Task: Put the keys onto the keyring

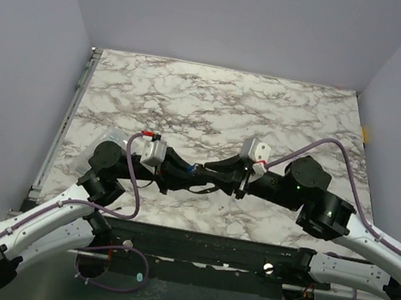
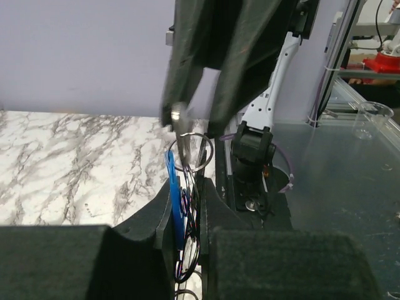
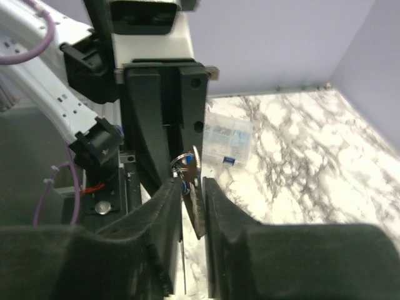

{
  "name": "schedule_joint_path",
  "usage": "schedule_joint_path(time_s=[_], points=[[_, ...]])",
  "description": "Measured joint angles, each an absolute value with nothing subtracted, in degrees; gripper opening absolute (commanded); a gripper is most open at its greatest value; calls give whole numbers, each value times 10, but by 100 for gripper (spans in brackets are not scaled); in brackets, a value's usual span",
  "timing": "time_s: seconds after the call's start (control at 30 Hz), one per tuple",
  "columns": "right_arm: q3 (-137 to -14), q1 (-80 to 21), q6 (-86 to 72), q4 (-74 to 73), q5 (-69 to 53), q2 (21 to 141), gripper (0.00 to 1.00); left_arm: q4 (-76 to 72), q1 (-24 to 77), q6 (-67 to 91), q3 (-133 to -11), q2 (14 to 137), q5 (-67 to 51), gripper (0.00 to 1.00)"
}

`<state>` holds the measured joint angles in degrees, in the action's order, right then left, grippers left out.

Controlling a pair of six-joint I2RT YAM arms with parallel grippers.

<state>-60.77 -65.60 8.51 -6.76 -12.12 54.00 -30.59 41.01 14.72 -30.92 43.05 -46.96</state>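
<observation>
While left jaws clamp keyring [image 2: 211, 150] and blue key [image 2: 171, 182] | right jaws let go of silver key [image 2: 181, 125] at its loop.

The grey-veined white marble table [image 1: 270, 108] is filling the middle of the top view. A clear plastic packet [image 1: 114, 135] is lying flat on it at centre left
</observation>
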Motion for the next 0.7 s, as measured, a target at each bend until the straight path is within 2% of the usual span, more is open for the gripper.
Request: schedule_joint_path(time_s=[0.03, 0.1, 0.33, 0.47, 0.6, 0.7], points=[[-604, -656, 75, -61, -109, 543, 54, -308, 410, 150, -307, 427, -466, 0], [-599, -656, 62, -52, -77, 550, 66, -308, 410, 155, -304, 420, -454, 0], [-576, -656, 26, -27, 49, 543, 93, -311, 410, 186, -303, 402, -345, 0], [-547, -656, 21, -25, 64, 502, 95, -328, 410, 220, -293, 389, -271, 0], [-542, -656, 16, -25, 51, 493, 90, -393, 410, 269, -253, 366, -208, 0], [-537, -655, 15, -23, 39, 497, 91, -441, 410, 306, -227, 361, -185, 0]])
